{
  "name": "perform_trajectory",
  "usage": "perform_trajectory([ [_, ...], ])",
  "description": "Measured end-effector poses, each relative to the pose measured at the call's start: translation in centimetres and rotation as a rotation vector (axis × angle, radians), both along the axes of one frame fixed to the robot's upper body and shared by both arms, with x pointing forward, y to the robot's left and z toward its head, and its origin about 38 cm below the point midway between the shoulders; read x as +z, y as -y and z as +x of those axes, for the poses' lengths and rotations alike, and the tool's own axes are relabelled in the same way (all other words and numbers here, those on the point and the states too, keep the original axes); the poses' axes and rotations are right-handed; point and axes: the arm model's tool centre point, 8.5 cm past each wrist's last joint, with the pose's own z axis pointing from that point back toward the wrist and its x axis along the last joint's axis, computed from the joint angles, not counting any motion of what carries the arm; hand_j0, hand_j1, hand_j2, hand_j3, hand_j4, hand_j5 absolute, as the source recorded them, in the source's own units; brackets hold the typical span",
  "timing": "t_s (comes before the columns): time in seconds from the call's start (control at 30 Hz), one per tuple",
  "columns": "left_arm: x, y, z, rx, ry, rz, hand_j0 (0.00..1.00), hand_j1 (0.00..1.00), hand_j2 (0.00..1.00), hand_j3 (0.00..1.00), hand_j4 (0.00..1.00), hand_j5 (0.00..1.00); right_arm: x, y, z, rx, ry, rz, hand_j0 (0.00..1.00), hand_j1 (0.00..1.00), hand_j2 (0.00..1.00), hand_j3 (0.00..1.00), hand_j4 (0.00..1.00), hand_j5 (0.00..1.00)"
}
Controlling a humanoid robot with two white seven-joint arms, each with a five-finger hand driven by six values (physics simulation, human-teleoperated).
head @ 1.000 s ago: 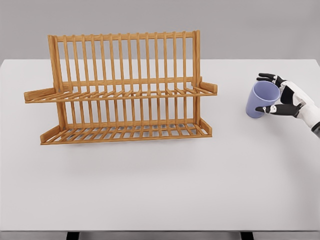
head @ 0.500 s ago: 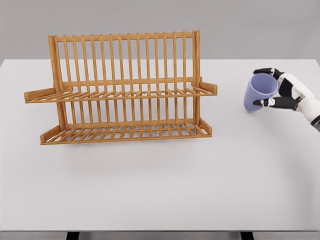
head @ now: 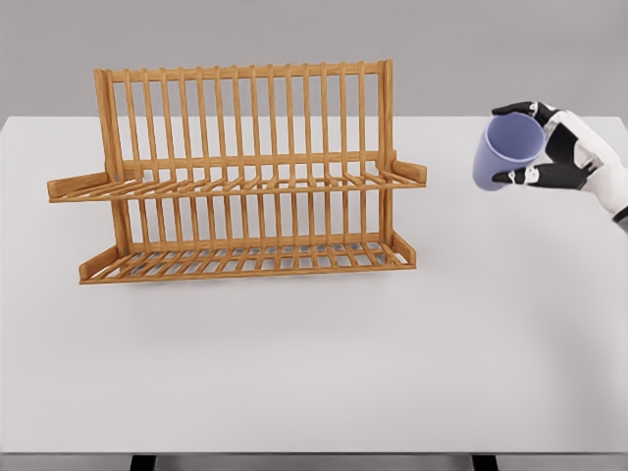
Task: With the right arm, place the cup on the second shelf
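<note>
We see the right robot hand (head: 549,147) grasping the cup (head: 505,150), apparently off the tabletop (head: 314,363); carrying it left to the rack (head: 240,177)'s upper shelf comes next.

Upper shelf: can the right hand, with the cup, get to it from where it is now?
Probably yes. The right hand holds the cup to the right of the rack, and nothing stands between it and the upper shelf.

Rack (head: 240,177) varnished wood; cup (head: 505,149) matt lilac plastic; table (head: 314,363) smooth matt white.
</note>
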Motion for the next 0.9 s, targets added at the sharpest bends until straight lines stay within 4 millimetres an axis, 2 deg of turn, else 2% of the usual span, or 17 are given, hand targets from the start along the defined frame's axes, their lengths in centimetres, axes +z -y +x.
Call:
perform_trajectory([
  [0.37, 0.0, 0.0, 0.0, 0.0, 0.0, 0.0, 1.0, 1.0, 1.0, 1.0, 1.0, 1.0, 3.4, -1.4, -0.2, 0.047, 0.102, 0.002, 0.67, 0.67, 0.67, 0.67, 0.67, 0.67],
  [0.67, 0.0, 0.0, 0.0, 0.0, 0.0, 0.0, 1.0, 1.0, 1.0, 1.0, 1.0, 1.0, 6.3, -3.4, -0.6, 0.107, 0.196, -0.004, 0.67, 0.67, 0.67, 0.67, 0.67, 0.67],
  [0.9, 0.0, 0.0, 0.0, 0.0, 0.0, 0.0, 1.0, 1.0, 1.0, 1.0, 1.0, 1.0, 7.3, -4.3, -0.9, 0.138, 0.253, -0.004, 0.67, 0.67, 0.67, 0.67, 0.67, 0.67],
])
